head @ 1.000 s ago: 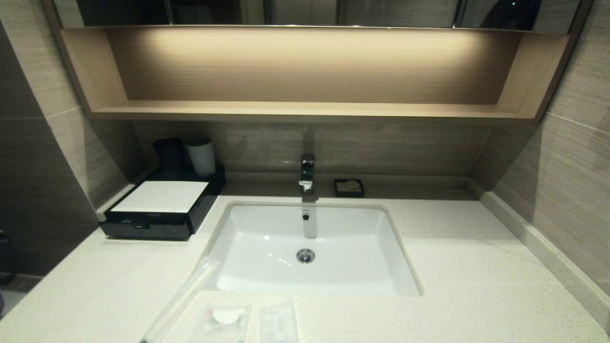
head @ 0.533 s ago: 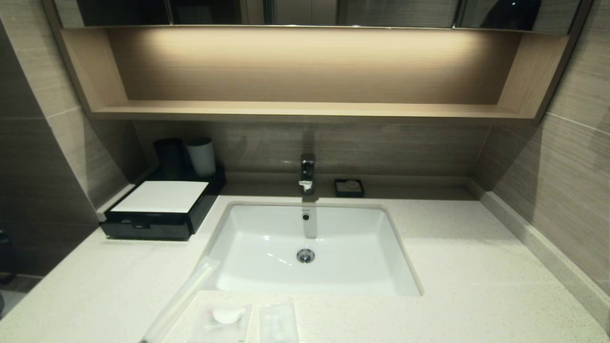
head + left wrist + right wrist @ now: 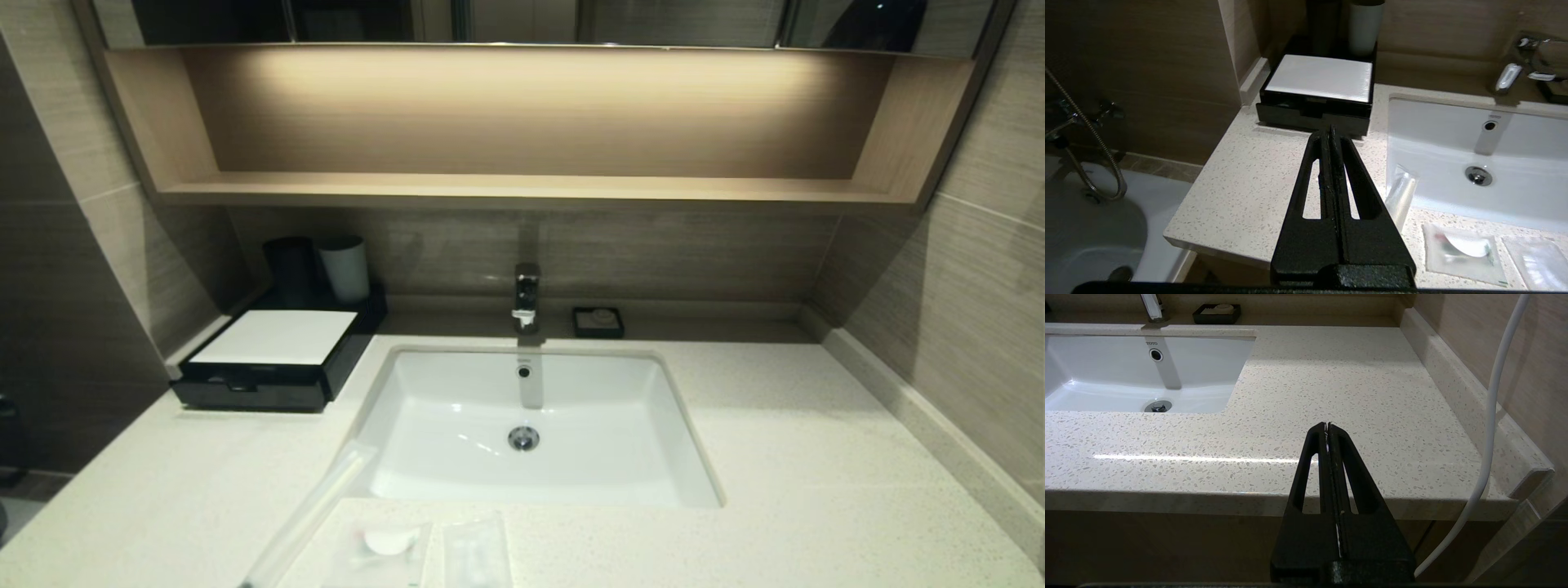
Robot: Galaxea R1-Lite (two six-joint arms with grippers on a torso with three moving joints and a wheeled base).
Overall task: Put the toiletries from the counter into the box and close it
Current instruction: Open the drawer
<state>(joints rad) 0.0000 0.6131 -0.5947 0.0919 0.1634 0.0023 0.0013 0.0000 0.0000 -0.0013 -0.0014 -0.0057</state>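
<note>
Left gripper (image 3: 1331, 132), clenched and empty, faces the slightly open box (image 3: 1316, 92); right gripper (image 3: 1327, 426) clenched, parked. Risk: the long packet (image 3: 1399, 196) overhanging the sink could slide in.

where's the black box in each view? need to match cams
Head view: black box, far left on the counter, left of the sink.
Left wrist view: box just beyond the shut left gripper.
Right wrist view: not in it.
Shared landmark: the sink drain.
</note>
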